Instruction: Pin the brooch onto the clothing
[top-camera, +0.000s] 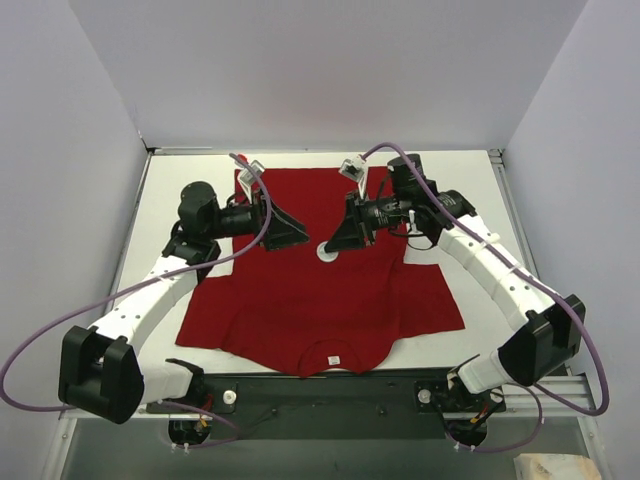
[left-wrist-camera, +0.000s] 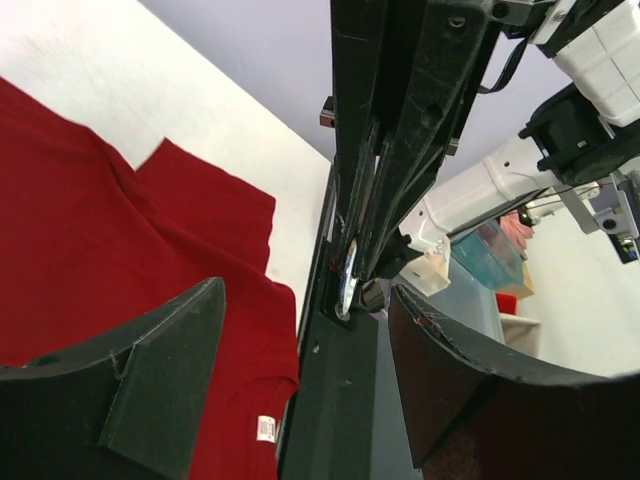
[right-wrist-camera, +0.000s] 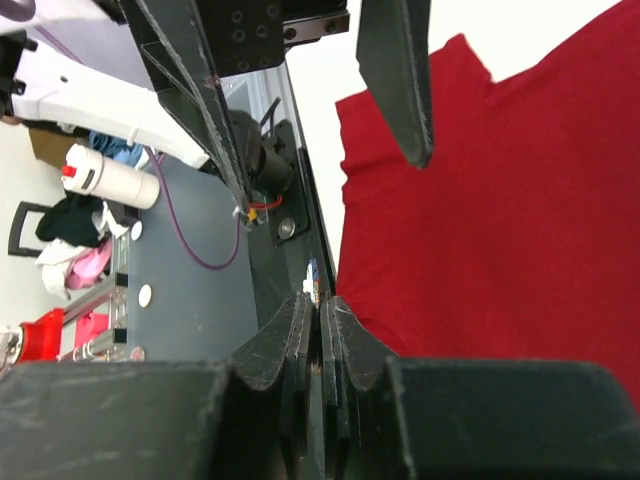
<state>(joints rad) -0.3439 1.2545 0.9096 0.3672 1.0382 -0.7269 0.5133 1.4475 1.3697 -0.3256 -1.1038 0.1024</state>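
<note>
Black framing (top-camera: 330, 385) is seen along the near edge of the white worktop (top-camera: 470, 190), where the two arm bases (top-camera: 190, 428) are bolted. Just beyond it the collar of the clothing (top-camera: 300, 300) is laid. The clothing is a red short-sleeved T-shirt spread flat, with its small white label (top-camera: 335, 358) turned towards the near edge and its hem towards the far side. The sleeves are spread out to left and right.

Farther in, over the middle of the shirt, the two grippers are pointed at each other, tips close together but apart. The left gripper (left-wrist-camera: 305, 295) is held wide, its two dark fingers (left-wrist-camera: 150, 390) set well apart. The right gripper (right-wrist-camera: 320, 310), just to its right, is closed tight with its fingers pressed together, and the brooch (top-camera: 327, 253) is gripped at their tips. From above, the brooch is seen as a small pale round disc over the middle of the shirt, between the two grippers. In the left wrist view it is seen edge-on, thin and silvery. It is held well clear of the fabric.

Beyond the grippers the hem is laid near the far edge of the worktop, and plain pale walls (top-camera: 330, 70) are seen behind it.
</note>
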